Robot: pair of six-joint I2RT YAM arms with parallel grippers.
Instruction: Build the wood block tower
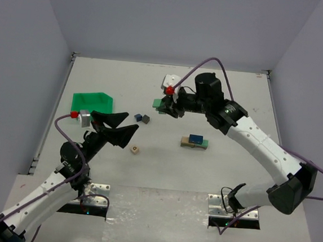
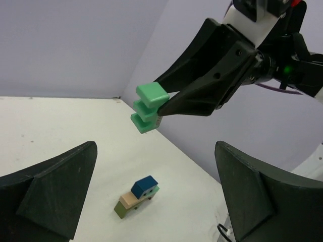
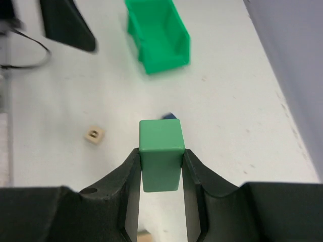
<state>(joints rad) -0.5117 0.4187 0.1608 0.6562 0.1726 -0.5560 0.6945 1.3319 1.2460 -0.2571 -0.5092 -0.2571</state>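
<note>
Two blocks [image 1: 138, 117] between bin [image 1: 85, 101] and tower [image 1: 194, 141]

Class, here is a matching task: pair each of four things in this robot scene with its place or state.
Things:
1 green block
2 wood block tower
3 tan cube
4 left gripper

States:
a wide open, empty
b blue piece on top
c held in the right gripper, off the table
d loose on the table

Pairs: 1-c; 2-b; 3-d; 4-a
</note>
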